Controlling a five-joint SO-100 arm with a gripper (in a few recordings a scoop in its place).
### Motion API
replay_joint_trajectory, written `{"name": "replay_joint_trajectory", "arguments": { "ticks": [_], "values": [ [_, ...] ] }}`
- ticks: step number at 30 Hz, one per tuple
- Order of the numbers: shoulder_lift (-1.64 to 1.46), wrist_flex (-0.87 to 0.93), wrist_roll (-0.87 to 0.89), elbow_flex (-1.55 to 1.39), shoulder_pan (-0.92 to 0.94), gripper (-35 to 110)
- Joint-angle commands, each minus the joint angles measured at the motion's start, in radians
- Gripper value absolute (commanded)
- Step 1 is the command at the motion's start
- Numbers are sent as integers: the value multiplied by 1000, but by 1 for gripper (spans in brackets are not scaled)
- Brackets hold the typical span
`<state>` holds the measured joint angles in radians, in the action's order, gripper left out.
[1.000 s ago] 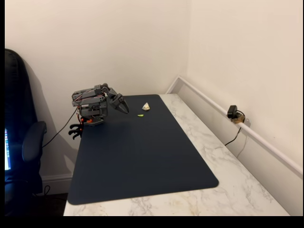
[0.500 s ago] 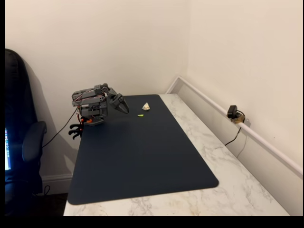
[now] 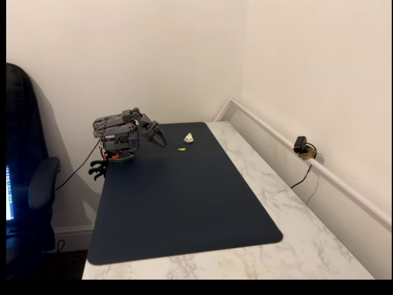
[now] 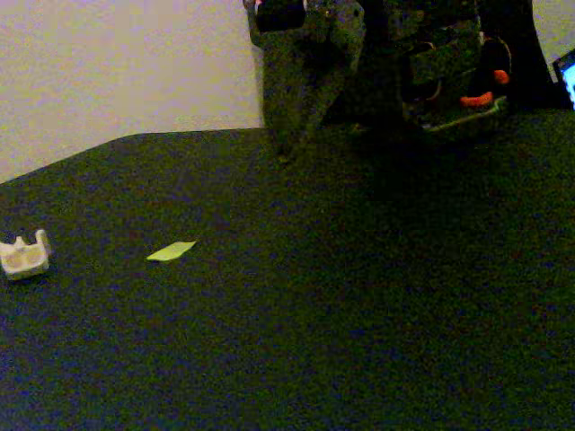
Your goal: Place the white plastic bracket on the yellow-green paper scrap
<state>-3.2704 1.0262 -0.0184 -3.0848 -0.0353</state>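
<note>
1. In both fixed views we saw the pincer (image 3: pixel 161 141) folded low near the arm's base, tips angled down over the dark mat (image 3: pixel 184 203) on the marble surface (image 3: pixel 288 203), holding nothing. We could not tell whether its jaws were parted or closed.
2. The white plastic bracket (image 4: pixel 24 254) lay well apart from the pincer, out beyond its tips and farther than the yellow-green paper scrap (image 4: pixel 171 251), which sat between pincer and bracket.
3. Bracket and scrap were near each other but not touching.
4. The bracket looked off-white, small and wedge-like, with two raised corners; its long axis was too small for us to judge.
5. We judged the reach still ahead, passing over the scrap to grasp.
</note>
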Motion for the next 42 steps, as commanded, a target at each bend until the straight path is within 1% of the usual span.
{"name": "replay_joint_trajectory", "arguments": {
  "ticks": [1,4,10,13,14,16,20,27,36,40,42],
  "values": [
    [-34,15,-14,48,-17,0],
    [-34,15,-14,48,-15,0],
    [-32,11,52,48,40,0],
    [25,-31,147,57,34,2],
    [55,-32,141,67,21,2],
    [57,-35,187,78,29,2],
    [97,3,221,173,84,2],
    [459,31,249,440,153,0],
    [965,138,285,842,206,0],
    [1127,189,305,991,256,0],
    [1183,239,360,1051,296,0]
  ]
}}
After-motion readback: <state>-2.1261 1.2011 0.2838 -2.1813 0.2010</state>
